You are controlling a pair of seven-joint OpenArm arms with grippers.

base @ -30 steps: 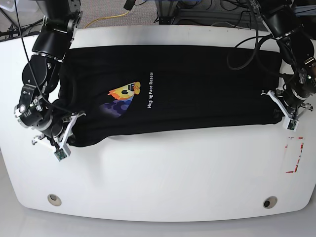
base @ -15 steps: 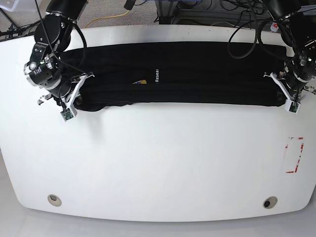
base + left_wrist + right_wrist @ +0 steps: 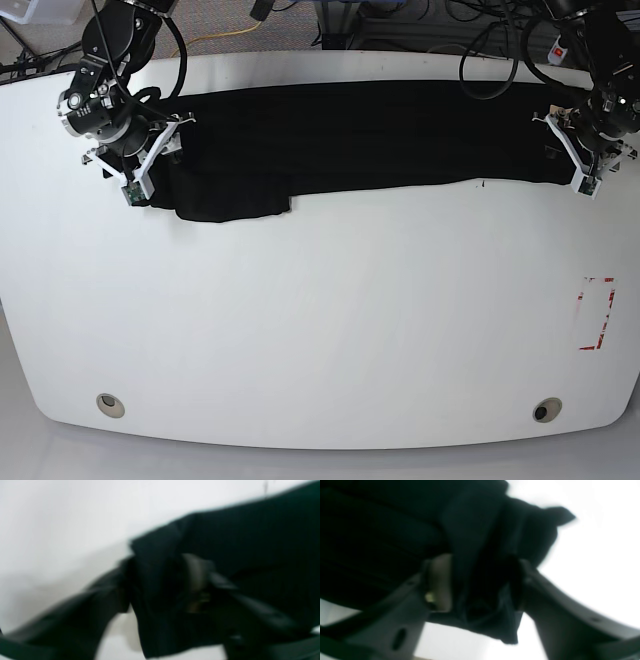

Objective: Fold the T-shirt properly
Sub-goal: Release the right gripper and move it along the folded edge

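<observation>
Now both grippers, left and right, have the T-shirt between open fingers and should lay the fold evenly.

T-shirt: its near edge is carried farther toward the table's far side than half a second ago; the black band is now narrower and lies higher on the table.
Chest graphic and white text: seen a second ago, reduced to a sliver half a second ago, now fully hidden by the fold.
Sleeve end: a flap is now left hanging lower at the base view's left.
Right gripper: moved up and back from the near right; cloth lies loose between its open jaws.
Left gripper: raised toward the far edge; cloth lies loose in its open jaws.
</observation>
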